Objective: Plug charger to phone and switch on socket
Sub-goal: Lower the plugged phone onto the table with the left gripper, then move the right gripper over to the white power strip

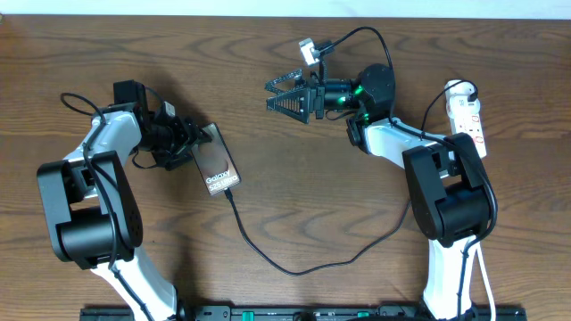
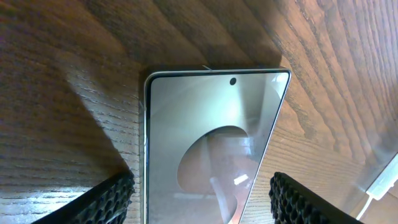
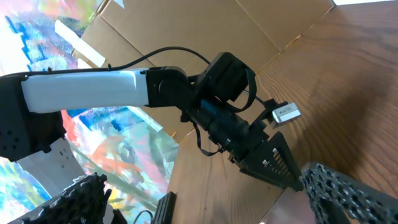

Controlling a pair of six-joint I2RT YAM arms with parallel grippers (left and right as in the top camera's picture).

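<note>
Left of the middle of the wooden bench (image 1: 303, 178), lying slantwise with white lettering up: the phone (image 1: 218, 163). At its upper end, the left jaws, parted and set astride it. From the left wrist, a closer look at the same: glossy phone face (image 2: 205, 143) running between the two ribbed black fingers (image 2: 112, 199), with a thin gap on either side, so bracketed rather than pinched. Touching or not, hard to tell.

Meeting the phone's lower end, the thin black charger cable (image 1: 294, 270); plug seated or not, too small to tell. From there sagging toward the near edge, then rising rightward and passing behind the right arm (image 1: 446, 196).

At the far right edge, just beyond that arm: the white power strip (image 1: 470, 114) with small red marks, well apart from the phone.

Right jaws toward the far side of the bench, right of the phone, pointed left, spread wide, gripping nothing. From the right wrist: own fingers (image 3: 348, 193) far apart at the lower corners, and between them the left arm (image 3: 87, 90) across the bench and part of the phone.
</note>
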